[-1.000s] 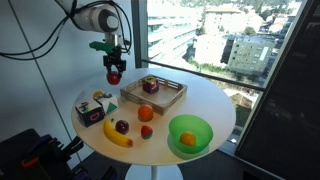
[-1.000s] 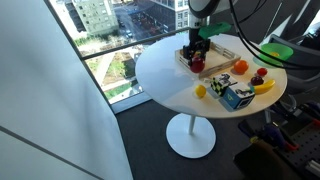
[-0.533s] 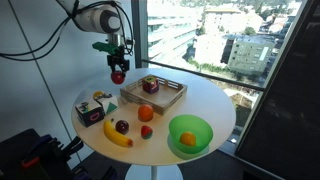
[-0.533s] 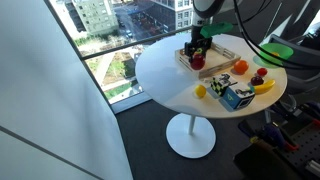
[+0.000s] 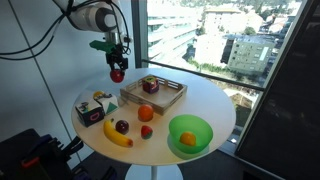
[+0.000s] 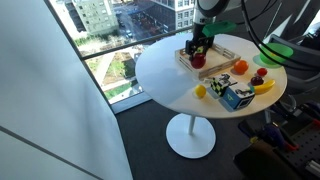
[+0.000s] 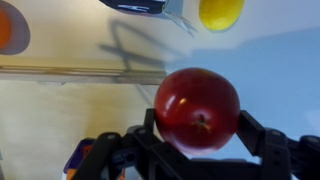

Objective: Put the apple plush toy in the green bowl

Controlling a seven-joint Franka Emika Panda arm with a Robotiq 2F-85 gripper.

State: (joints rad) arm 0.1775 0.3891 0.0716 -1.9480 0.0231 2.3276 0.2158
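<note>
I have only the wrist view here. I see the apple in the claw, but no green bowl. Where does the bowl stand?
Observer: In an exterior view, the bowl stands near the table edge, on the other side of the wooden tray from the claw.
Operator: Is the bowl empty?
Observer: No, one small orange thing lies in it.
Operator: How high is the apple now?
Observer: The apple hangs well above the table and touches nothing but the claw.
</note>
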